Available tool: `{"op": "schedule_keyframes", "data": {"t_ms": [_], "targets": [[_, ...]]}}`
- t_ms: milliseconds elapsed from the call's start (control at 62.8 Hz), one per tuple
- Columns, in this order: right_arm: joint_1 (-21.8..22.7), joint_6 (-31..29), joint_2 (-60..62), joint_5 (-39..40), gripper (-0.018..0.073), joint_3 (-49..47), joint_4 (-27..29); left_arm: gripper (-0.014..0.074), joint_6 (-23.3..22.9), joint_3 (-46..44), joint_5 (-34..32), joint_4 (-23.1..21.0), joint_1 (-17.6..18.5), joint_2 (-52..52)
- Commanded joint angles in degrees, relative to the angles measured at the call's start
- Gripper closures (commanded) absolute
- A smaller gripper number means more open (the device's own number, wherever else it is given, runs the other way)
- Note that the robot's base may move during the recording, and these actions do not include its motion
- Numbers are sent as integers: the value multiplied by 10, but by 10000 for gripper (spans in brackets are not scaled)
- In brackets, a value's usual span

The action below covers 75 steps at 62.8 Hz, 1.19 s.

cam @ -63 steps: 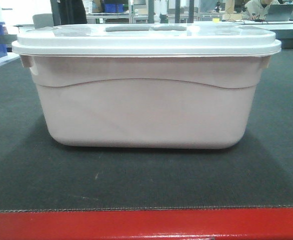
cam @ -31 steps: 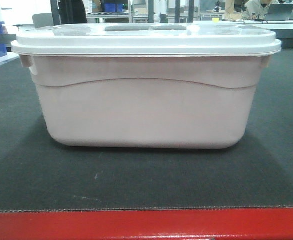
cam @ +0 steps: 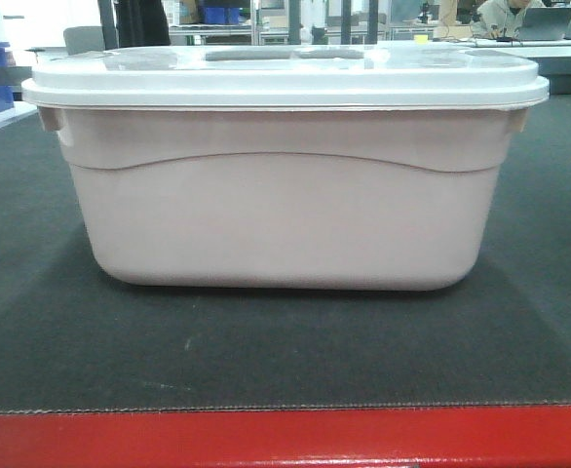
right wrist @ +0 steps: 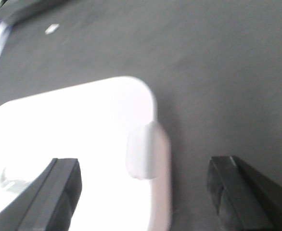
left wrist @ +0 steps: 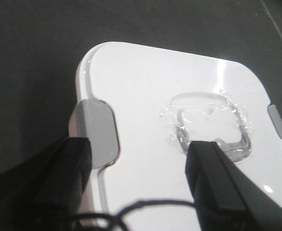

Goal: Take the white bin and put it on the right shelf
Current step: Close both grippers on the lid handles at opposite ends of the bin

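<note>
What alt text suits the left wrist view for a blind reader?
The left gripper, its two dark fingers open, is over the glossy white plastic bin lid on a dark carpeted table. One finger is near a grey side latch, the other near a clear recessed handle.

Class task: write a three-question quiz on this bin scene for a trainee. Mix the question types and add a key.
1. True or false: the white bin has its lid on.
2. The left pincer over the lid is: A open; B shut on the lid; C out of view.
3. Fill in: the bin stands on a dark table with a ___ front edge.
Key: 1 true; 2 A; 3 red.
</note>
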<state>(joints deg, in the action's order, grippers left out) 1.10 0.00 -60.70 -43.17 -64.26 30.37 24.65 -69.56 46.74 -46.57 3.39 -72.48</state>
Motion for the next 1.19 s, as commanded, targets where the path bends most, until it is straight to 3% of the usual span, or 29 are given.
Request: {"op": "schedule_keyframes", "data": {"t_ms": [0,143,191,223,335,478,717,1035,1179], "targets": [[1,-73,-24,-17,-74,-43,101,260,52,-38,24,-97,-23,-14],[20,-158,-78,-93,-74,-72,223,260,159,-46,151,-293,-112,-74],[32,-184,-94,-115,-74,-77,260,260,187,-46,195,-338,-141,-93],[53,-224,-112,-143,-74,-76,319,260,211,-46,238,-368,-165,-117],[111,-298,-146,-222,-74,-76,423,260,220,-46,274,-369,-187,-155],[181,-375,-201,-334,-74,-76,522,260,227,-46,288,-366,-181,-189],[218,-415,-282,-334,-74,-75,519,260,240,-46,288,-353,-155,-231],[178,-424,-344,-334,-74,-73,479,255,240,-46,288,-341,-128,-275],[153,-424,-346,-334,-74,-73,479,131,240,-46,288,-341,-128,-278]]}}
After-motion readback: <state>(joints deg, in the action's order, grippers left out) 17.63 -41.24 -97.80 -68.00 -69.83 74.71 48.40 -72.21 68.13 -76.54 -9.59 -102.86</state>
